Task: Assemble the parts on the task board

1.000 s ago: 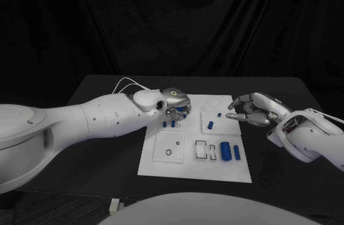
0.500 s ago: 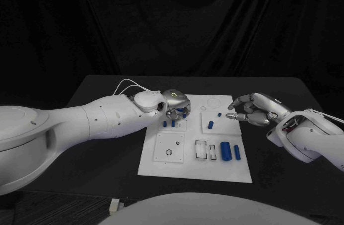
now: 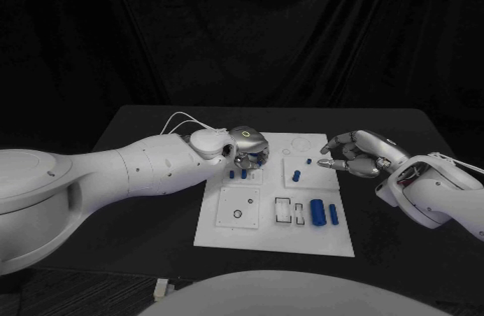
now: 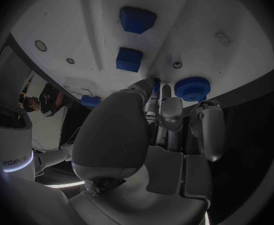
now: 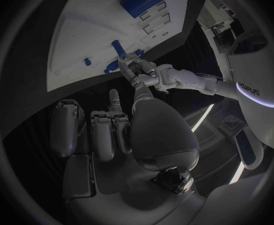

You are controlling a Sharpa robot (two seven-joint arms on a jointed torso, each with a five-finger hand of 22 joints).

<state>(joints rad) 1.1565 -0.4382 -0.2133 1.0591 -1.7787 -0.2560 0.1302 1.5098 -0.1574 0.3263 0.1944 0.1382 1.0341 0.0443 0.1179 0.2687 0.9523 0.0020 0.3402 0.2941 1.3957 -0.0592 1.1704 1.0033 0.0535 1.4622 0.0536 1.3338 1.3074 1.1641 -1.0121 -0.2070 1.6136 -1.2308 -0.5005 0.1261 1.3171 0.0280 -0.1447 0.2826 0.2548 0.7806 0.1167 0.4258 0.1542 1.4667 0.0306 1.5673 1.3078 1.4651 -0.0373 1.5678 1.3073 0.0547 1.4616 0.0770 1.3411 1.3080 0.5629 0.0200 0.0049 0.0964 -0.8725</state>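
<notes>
The white task board (image 3: 257, 232) lies in the middle of the black table. My left hand (image 3: 248, 148) hangs over its far left part, fingers pointing down. In the left wrist view its thumb and a finger pinch a small blue part (image 4: 155, 85) just above the board, beside a blue gear (image 4: 192, 88) and two blue blocks (image 4: 129, 59). My right hand (image 3: 355, 155) hovers at the board's right edge with its fingers apart and holds nothing. A blue peg (image 3: 296, 175) stands close to it. A blue cylinder (image 3: 317, 212) lies near the front right.
White square plates with recesses (image 3: 239, 206) and slots (image 3: 290, 211) sit on the board's near half. A white cable (image 3: 177, 120) loops off my left wrist. Bare black table (image 3: 151, 190) lies to the left and right of the board.
My left hand has edged very slightly over the board's far left part. The right hand has stayed where it was.
</notes>
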